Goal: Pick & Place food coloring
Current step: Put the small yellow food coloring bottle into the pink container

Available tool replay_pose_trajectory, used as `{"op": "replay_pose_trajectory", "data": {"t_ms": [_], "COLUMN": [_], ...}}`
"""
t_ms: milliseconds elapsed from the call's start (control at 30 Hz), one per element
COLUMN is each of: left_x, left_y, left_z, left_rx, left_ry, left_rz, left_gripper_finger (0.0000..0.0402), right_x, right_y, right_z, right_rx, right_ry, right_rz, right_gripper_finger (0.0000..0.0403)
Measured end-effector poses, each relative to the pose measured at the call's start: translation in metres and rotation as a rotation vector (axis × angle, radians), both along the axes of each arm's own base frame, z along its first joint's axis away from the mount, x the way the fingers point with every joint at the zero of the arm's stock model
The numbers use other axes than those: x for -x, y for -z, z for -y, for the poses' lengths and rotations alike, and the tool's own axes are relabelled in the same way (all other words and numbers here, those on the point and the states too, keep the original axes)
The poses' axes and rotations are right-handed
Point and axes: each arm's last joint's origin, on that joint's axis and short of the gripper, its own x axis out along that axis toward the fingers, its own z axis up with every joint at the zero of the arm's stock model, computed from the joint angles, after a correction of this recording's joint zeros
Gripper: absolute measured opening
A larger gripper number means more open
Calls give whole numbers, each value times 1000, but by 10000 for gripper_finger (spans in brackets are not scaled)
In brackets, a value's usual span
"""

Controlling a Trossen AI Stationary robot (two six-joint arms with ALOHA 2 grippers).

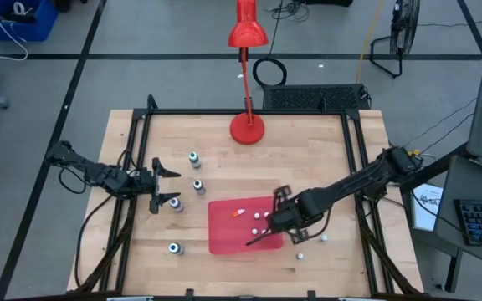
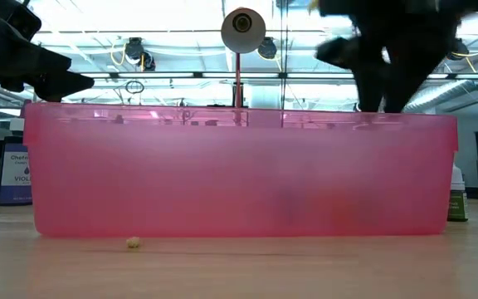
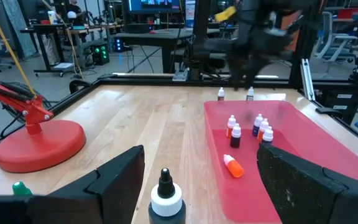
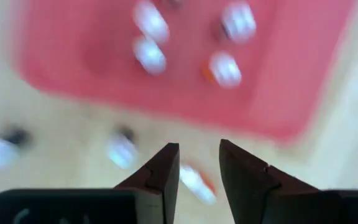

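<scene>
I am taking the red tray (image 1: pixel 228 230) as my landmark and going from left to right. My left gripper (image 1: pixel 165 186) is waiting just left of the tray, its fingers wide apart, with one dark white-capped bottle (image 3: pixel 166 200) standing between them on the wood. More food coloring bottles (image 1: pixel 197 186) are standing left of the tray, and one is standing near its front left corner. Inside the tray, several white-capped bottles (image 3: pixel 258 126) are standing together, and an orange-tipped one (image 3: pixel 233 166) is lying on its side.

My right gripper (image 1: pixel 276 219) is hovering over the right part of the tray, its fingers a little apart and holding nothing. Three bottles (image 1: pixel 301 254) are waiting just right of the tray.

To do this step well, I judge I should come down straight over one bottle, take it at the body, and not knock its neighbours.

I am reading "VIOLET" on one of the bottles.
</scene>
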Motion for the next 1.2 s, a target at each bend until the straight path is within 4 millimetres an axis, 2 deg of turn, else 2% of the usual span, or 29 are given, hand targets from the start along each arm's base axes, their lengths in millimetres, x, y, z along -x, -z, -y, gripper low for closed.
{"op": "replay_pose_trajectory", "data": {"t_ms": [200,500,700,1200], "left_x": [0,0,0,0], "left_y": [0,0,0,0], "left_z": [0,0,0,0], "left_rx": [0,1,0,0], "left_ry": [0,0,0,0], "left_rz": [0,0,0,0], "left_gripper_finger": [305,305,305,305], "right_x": [35,58,60,58], "right_y": [30,68,81,94], "right_z": [22,32,33,45], "right_rx": [104,109,97,-33], "right_ry": [25,-49,-87,-46], "right_rz": [-60,-50,-7,33], "right_gripper_finger": [133,196,199,181]}}
